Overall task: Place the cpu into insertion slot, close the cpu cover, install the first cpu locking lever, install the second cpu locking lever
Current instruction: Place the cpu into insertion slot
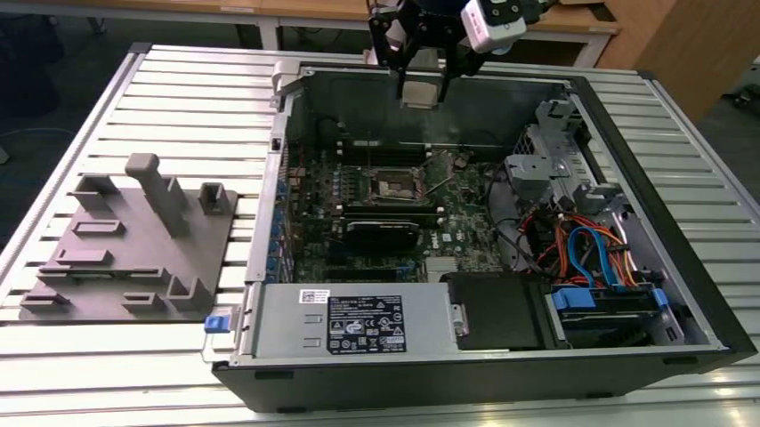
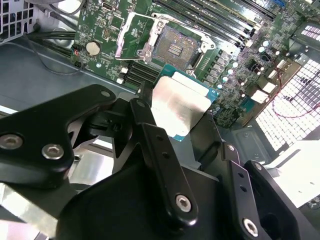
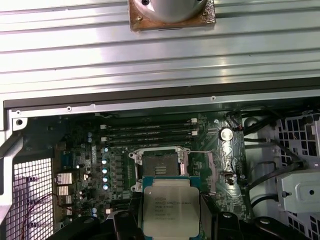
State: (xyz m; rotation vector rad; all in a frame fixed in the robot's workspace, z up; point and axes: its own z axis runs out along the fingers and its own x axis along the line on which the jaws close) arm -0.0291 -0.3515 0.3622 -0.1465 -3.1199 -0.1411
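While the claw [image 1: 422, 84] hangs at twelve o'clock of the open computer case [image 1: 475, 387] in the exterior view, we see it clamped on the cpu [image 2: 182, 102], silver top showing in both wrist views. The insertion slot [image 1: 392, 185] sits empty on the motherboard [image 1: 457, 231] at six o'clock from the claw, well apart.

Bright even light, with glare whitening the cpu [image 2: 181, 106].

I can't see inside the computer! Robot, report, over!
Pincer shut on the cpu, above the open case. Insertion slot empty. Nothing seen blocking the way.
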